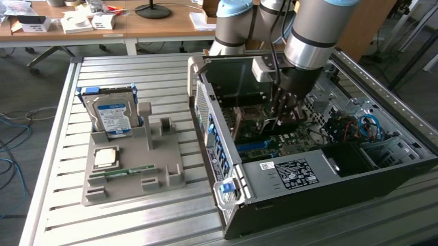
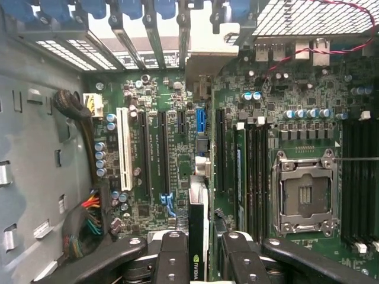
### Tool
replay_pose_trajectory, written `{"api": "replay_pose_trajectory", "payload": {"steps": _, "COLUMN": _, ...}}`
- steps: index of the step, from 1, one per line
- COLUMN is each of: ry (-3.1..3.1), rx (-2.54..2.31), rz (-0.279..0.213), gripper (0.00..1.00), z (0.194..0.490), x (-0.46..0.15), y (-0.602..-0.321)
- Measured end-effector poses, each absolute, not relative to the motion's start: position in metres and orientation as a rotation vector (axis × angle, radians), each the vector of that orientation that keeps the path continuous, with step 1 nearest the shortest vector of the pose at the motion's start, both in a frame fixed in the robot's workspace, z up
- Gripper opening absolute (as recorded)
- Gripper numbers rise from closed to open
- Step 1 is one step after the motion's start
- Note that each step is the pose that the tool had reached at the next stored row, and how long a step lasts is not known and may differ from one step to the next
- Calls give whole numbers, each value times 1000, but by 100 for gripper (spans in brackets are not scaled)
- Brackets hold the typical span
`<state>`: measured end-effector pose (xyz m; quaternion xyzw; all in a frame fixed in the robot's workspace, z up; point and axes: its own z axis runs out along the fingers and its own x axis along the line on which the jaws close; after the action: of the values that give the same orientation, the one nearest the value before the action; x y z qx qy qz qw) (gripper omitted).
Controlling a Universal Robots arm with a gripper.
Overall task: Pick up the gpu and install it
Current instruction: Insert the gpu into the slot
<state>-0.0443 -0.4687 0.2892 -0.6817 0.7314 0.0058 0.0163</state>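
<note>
In the wrist view my gripper (image 2: 204,257) is shut on the gpu (image 2: 198,222). The card is seen edge-on, a thin dark board with a green logo between the black fingers (image 2: 173,257). It stops short of the rear slot openings of the case. The card hangs upright over the motherboard (image 2: 177,171), between the long black expansion slots (image 2: 161,154) and the memory slots. In the exterior view the gripper (image 1: 280,122) is lowered inside the open computer case (image 1: 287,174), close above the board.
An empty CPU socket (image 2: 305,192) lies beside the memory slots. Cable bundles (image 2: 89,219) sit at the case wall. Outside the case, a grey holder (image 1: 133,169) carries a hard drive (image 1: 113,115), a processor chip (image 1: 106,158) and a memory stick (image 1: 123,173).
</note>
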Motion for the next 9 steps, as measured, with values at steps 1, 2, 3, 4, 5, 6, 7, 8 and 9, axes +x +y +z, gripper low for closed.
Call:
{"api": "replay_pose_trajectory", "payload": {"steps": 1, "ry": 2274, "rx": -2120, "rz": 18, "gripper": 26, "z": 288, "x": -44, "y": -469}}
{"api": "replay_pose_trajectory", "payload": {"steps": 2, "ry": 2274, "rx": -2120, "rz": 18, "gripper": 26, "z": 287, "x": -44, "y": -469}}
{"api": "replay_pose_trajectory", "payload": {"steps": 3, "ry": 2274, "rx": -2120, "rz": 18, "gripper": 26, "z": 286, "x": -44, "y": -469}}
{"api": "replay_pose_trajectory", "payload": {"steps": 4, "ry": 2274, "rx": -2120, "rz": 18, "gripper": 26, "z": 285, "x": -44, "y": -469}}
{"api": "replay_pose_trajectory", "payload": {"steps": 5, "ry": 2274, "rx": -2120, "rz": 18, "gripper": 26, "z": 284, "x": -44, "y": -469}}
{"api": "replay_pose_trajectory", "payload": {"steps": 6, "ry": 2274, "rx": -2120, "rz": 18, "gripper": 26, "z": 283, "x": -44, "y": -469}}
{"api": "replay_pose_trajectory", "payload": {"steps": 7, "ry": 2274, "rx": -2120, "rz": 18, "gripper": 26, "z": 282, "x": -44, "y": -469}}
{"api": "replay_pose_trajectory", "payload": {"steps": 8, "ry": 2274, "rx": -2120, "rz": 18, "gripper": 26, "z": 281, "x": -44, "y": -469}}
{"api": "replay_pose_trajectory", "payload": {"steps": 9, "ry": 2274, "rx": -2120, "rz": 18, "gripper": 26, "z": 281, "x": -44, "y": -469}}
